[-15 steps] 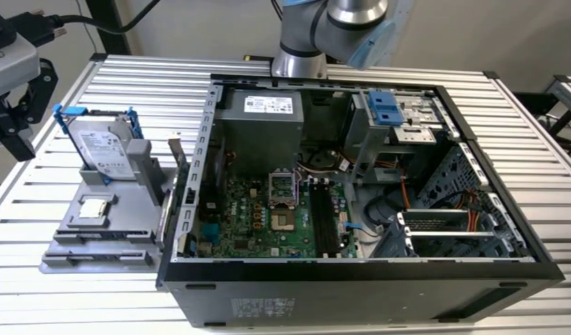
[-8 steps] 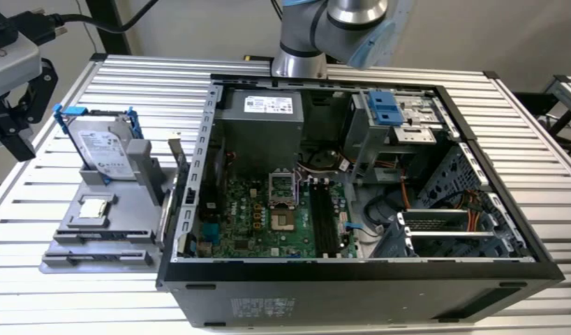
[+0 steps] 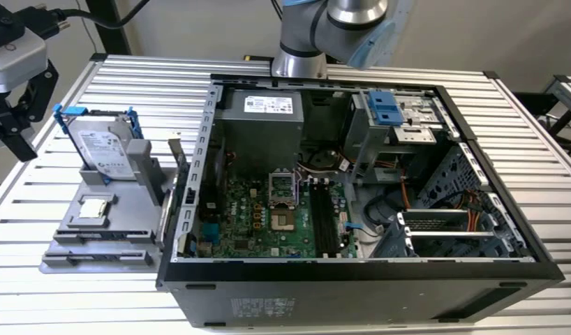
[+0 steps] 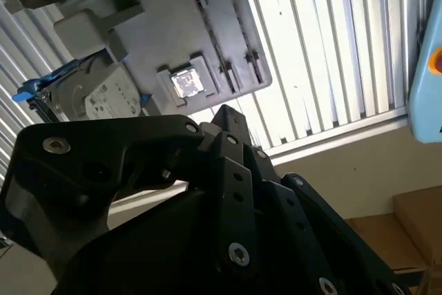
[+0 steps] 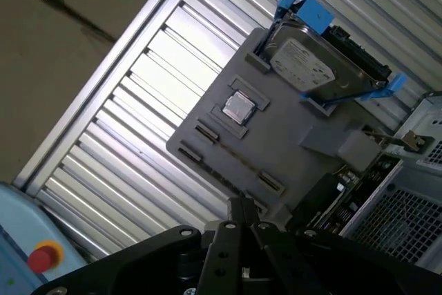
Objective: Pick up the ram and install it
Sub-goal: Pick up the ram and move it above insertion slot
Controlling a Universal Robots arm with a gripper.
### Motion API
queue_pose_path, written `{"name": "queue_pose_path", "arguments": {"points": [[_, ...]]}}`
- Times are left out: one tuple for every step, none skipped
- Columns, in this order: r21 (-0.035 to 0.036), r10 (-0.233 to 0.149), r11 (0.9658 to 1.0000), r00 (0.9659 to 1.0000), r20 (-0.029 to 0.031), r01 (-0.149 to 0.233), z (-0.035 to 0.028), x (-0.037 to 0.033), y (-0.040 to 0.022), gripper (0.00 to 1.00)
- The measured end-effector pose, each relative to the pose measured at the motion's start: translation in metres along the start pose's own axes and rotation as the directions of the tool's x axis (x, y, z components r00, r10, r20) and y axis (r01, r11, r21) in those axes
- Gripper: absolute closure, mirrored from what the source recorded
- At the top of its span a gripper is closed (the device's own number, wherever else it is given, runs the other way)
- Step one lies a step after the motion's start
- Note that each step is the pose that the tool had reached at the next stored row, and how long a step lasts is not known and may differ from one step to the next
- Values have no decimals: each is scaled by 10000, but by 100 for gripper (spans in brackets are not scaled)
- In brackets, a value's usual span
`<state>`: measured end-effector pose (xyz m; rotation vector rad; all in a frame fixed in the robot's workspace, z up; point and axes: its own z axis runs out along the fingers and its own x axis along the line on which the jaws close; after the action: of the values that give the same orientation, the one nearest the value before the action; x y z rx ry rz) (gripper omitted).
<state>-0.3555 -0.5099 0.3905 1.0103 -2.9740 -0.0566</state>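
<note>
Fingertips pressed together on nothing, the black two-fingered gripper [image 5: 242,206] hung well clear of the flat grey parts tray [image 5: 276,150], which lay on the ribbed metal surface [image 5: 138,122] with components set out for picking. At the tray's edge nearest the open black computer case [image 3: 360,279], what appeared to be an expansion card with a metal bracket stood on edge, untouched. Farther in, the long black motherboard slots [image 3: 324,213] looked vacant.
</note>
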Motion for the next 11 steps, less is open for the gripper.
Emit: {"name": "queue_pose_path", "arguments": {"points": [[9, -86, 10000, 10000, 9, 86, 0, 0, 0, 100], [19, -179, 9998, 9998, 20, 179, 0, 0, 0, 100], [29, -267, 9996, 9996, 32, 267, 0, 0, 0, 100], [41, -363, 9993, 9993, 45, 363, 0, 0, 0, 100], [54, -451, 9990, 9990, 58, 450, 0, 0, 0, 100], [70, -534, 9986, 9985, 74, 534, 0, 0, 0, 100], [89, -619, 9980, 9980, 93, 619, 0, 0, 0, 100], [107, -709, 9974, 9974, 112, 707, 0, 0, 0, 100], [122, -800, 9967, 9967, 127, 798, 0, 0, 0, 100], [133, -883, 9960, 9960, 135, 881, 1, -1, 0, 100], [142, -949, 9954, 9954, 141, 947, 1, -1, 0, 100]]}}
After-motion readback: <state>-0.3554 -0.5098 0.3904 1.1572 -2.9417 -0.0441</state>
